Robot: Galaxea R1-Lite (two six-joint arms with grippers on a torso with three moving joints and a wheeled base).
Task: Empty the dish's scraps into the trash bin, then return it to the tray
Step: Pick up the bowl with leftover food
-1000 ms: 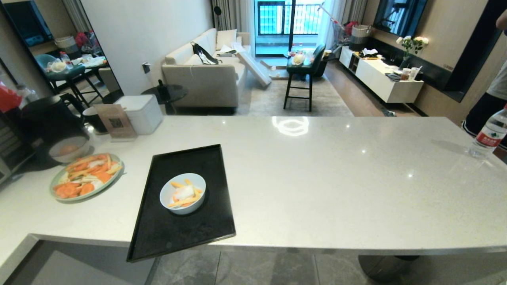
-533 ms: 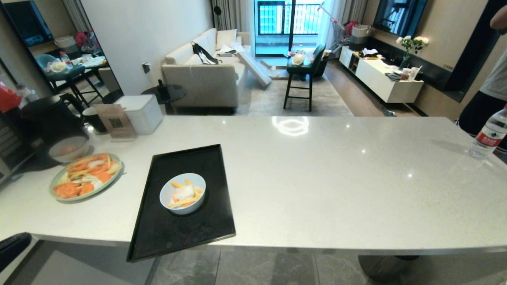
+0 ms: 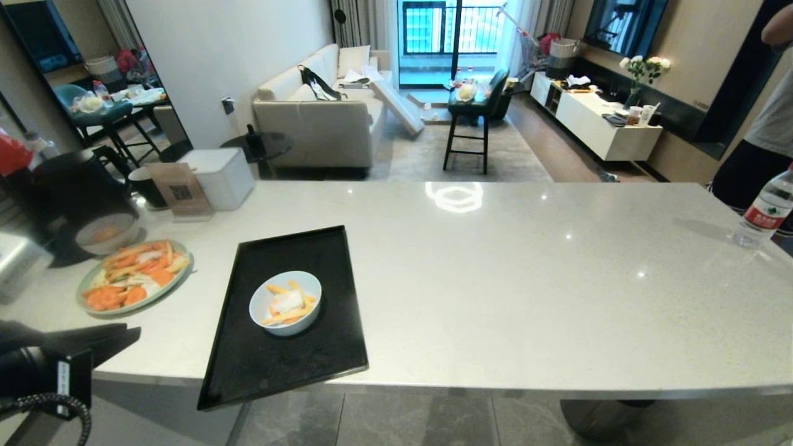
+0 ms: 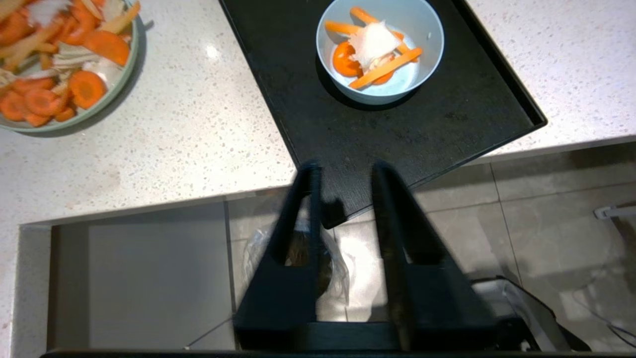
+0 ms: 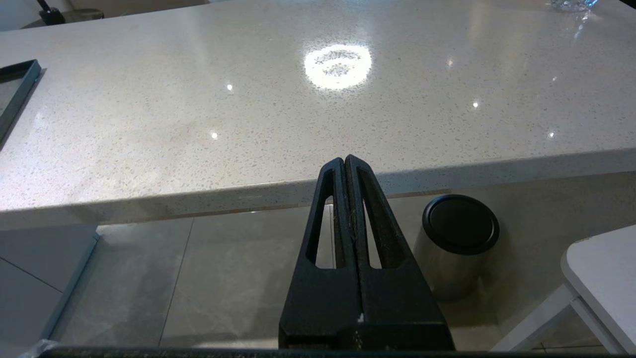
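Observation:
The small pale dish [image 3: 285, 302] holding yellow-orange scraps [image 3: 288, 306] sits in the middle of the black tray [image 3: 248, 365], whose near corner overhangs the counter edge. The left wrist view shows the dish [image 4: 417, 30], the scraps [image 4: 373, 49] and the tray [image 4: 447, 129] from above. My left gripper [image 4: 346, 169] hovers to the left of the tray, short of the dish, open with nothing between its fingers; it enters the head view at the lower left [image 3: 124, 337]. On the floor below, the bag-lined trash bin [image 4: 332, 276] is partly hidden behind one finger. My right gripper [image 5: 344, 159] is shut and parked above counter height, out past the front edge.
A pale-green plate [image 3: 133, 275] of orange slices lies left of the tray, with a greyish bowl [image 3: 106, 234] and a white box [image 3: 220, 176] behind it. A water bottle [image 3: 765, 210] and a person [image 3: 762, 136] are at the far right. A dark steel cylinder [image 5: 457, 238] stands on the floor.
My left arm has risen into the head view at the lower left corner and reached toward the tray. The person at the right has shifted slightly. Dish and tray have not moved.

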